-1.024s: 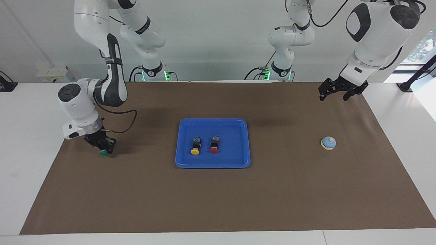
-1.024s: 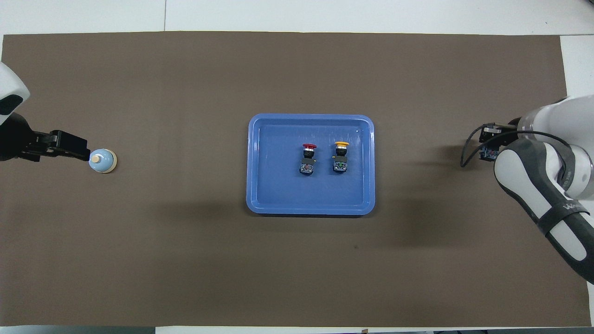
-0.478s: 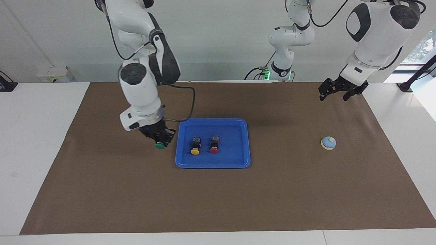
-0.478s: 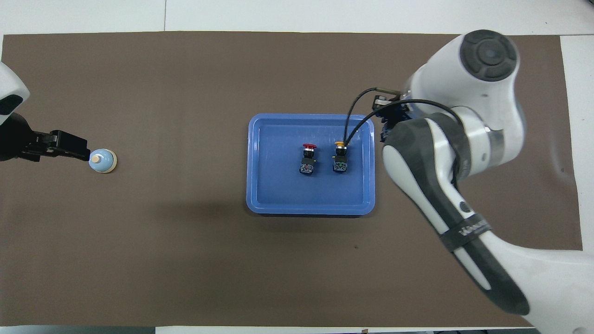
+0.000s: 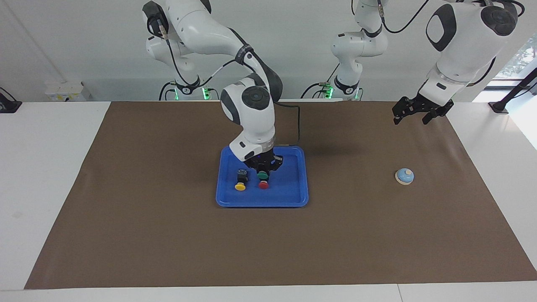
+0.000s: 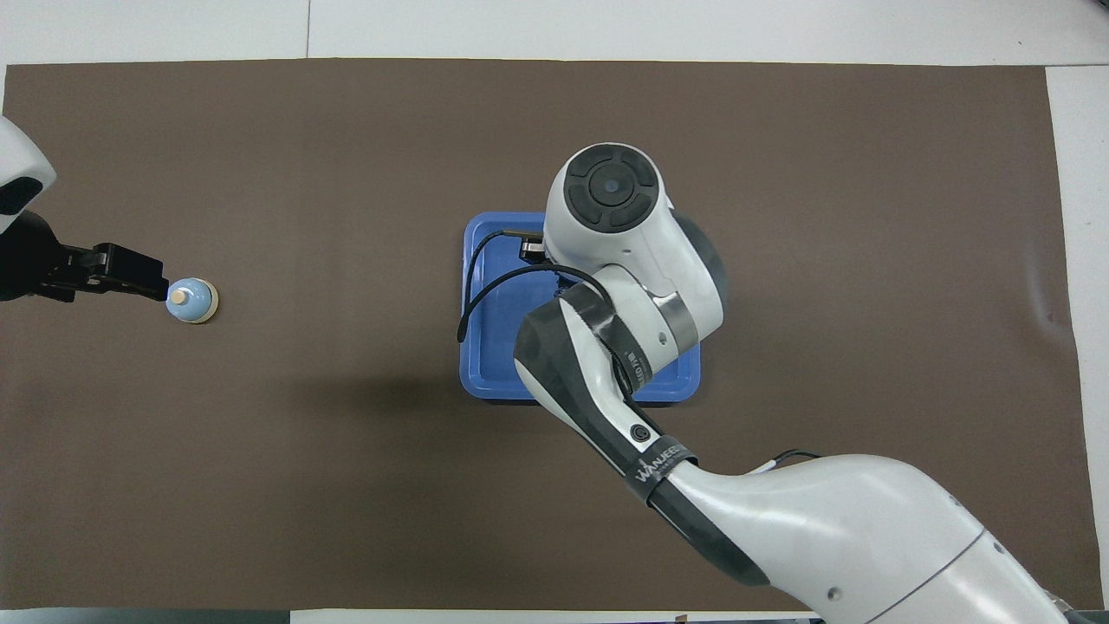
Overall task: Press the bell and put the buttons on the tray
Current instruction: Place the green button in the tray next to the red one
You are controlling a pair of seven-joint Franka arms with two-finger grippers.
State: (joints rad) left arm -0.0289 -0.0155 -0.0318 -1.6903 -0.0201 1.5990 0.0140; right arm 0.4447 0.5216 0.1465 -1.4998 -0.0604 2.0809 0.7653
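Facing view, right gripper (image 5: 263,173) gripping the green button (image 5: 262,175) over the blue tray (image 5: 293,197), above the red button (image 5: 263,185), yellow button (image 5: 240,187) lying beside, left gripper (image 5: 414,114) waiting, released, overhead view, bell (image 6: 192,300) sitting toward the left arm's end, right arm covering the tray.

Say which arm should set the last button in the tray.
Right. Its end effector already grips the green button over the tray, above the red button. The left end effector waits open, up in the air near the bell.
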